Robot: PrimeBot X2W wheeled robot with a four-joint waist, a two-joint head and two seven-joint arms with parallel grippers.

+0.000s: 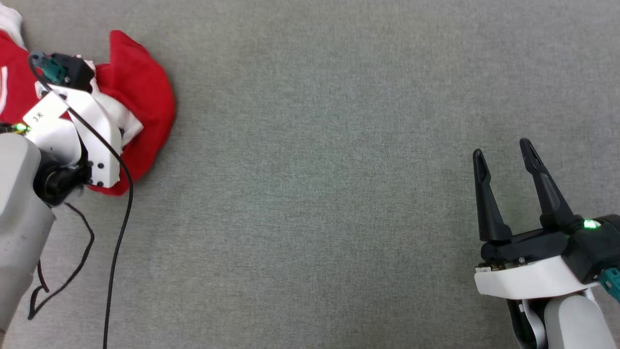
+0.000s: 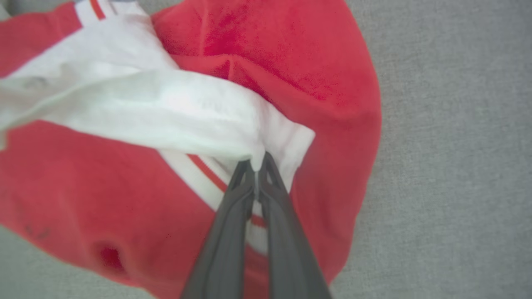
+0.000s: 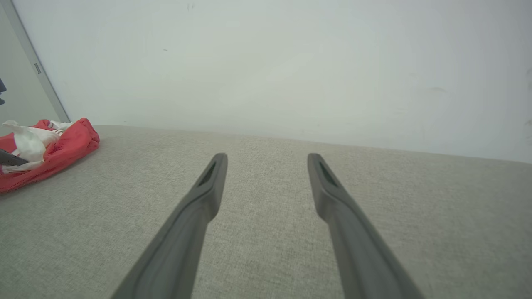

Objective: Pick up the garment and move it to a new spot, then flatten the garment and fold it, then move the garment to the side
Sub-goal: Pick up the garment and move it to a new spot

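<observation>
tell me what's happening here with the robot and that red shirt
The robot's left gripper is shut on a white fold of the crumpled red jersey shirt with white sleeves, which lies bunched at the far left of the grey fabric surface. The right gripper hangs open and empty over bare surface well to the right. The shirt is not yet flattened or folded.

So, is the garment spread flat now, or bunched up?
Bunched up. The garment lies in a crumpled heap, white cloth folded over red, with a white fold pinched by the shut left gripper.
</observation>
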